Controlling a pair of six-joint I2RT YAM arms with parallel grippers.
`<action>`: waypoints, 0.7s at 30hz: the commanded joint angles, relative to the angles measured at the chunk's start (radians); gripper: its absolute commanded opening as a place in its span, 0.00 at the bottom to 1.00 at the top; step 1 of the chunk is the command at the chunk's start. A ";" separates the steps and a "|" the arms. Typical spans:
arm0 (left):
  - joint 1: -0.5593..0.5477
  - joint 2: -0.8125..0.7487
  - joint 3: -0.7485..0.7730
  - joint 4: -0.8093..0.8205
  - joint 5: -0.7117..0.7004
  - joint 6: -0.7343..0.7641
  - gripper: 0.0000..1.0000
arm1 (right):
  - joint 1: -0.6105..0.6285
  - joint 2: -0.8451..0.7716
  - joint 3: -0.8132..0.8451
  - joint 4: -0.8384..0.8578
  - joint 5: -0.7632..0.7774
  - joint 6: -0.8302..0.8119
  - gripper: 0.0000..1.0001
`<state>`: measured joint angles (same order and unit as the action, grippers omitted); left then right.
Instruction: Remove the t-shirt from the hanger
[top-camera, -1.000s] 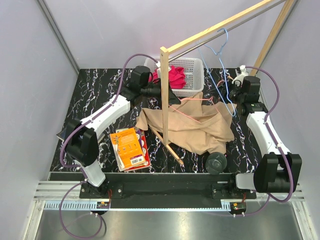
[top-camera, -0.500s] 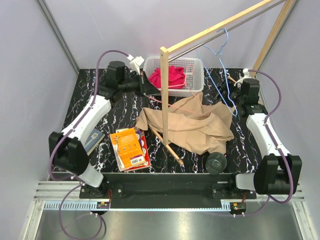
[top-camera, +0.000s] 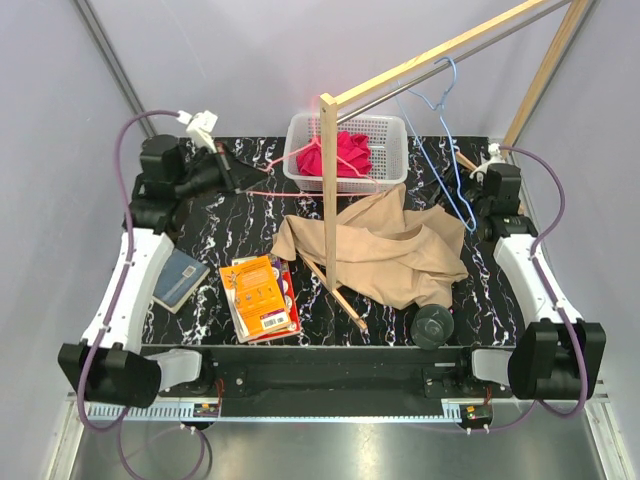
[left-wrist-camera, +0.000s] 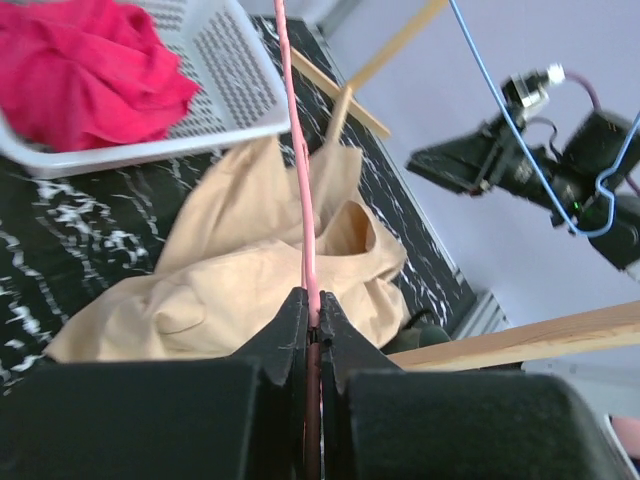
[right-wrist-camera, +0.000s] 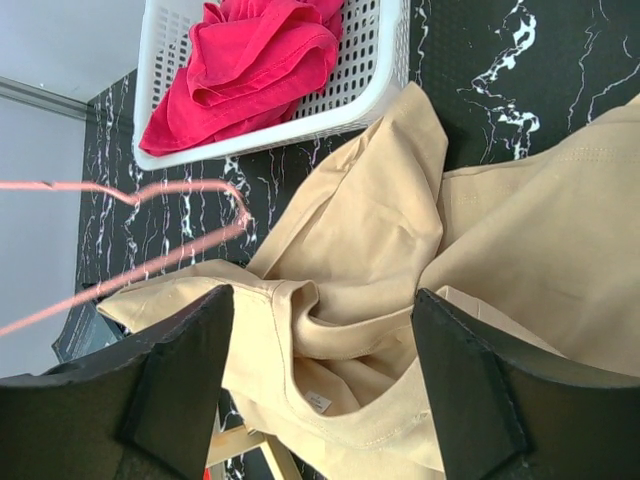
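— Where is the t-shirt?
— The beige t-shirt (top-camera: 390, 255) lies crumpled on the counter (top-camera: 230, 225), just in front of the white basket (top-camera: 392, 140).
— And the hanger?
— The left end effector (left-wrist-camera: 312, 312) is clenched on the pink hanger (left-wrist-camera: 300, 150), holding it left of the shirt. I can't quite tell whether its far end touches the cloth.
— The right end effector?
— The right end effector (right-wrist-camera: 320, 375) is spread wide above the shirt, grasping nothing.
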<state>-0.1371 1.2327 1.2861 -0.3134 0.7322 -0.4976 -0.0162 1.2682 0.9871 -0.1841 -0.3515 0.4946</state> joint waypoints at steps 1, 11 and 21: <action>0.123 -0.079 -0.014 0.013 0.079 -0.038 0.00 | -0.021 -0.062 0.004 -0.015 0.016 -0.002 0.82; 0.142 0.118 -0.149 0.795 0.341 -0.660 0.00 | -0.168 0.019 0.009 0.095 -0.306 0.162 0.83; -0.005 0.287 -0.192 1.112 0.303 -0.841 0.00 | -0.169 0.013 -0.050 0.225 -0.392 0.248 0.93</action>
<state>-0.1268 1.4937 1.1145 0.4744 1.0012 -1.1786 -0.1860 1.2911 0.9516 -0.0654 -0.6685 0.6846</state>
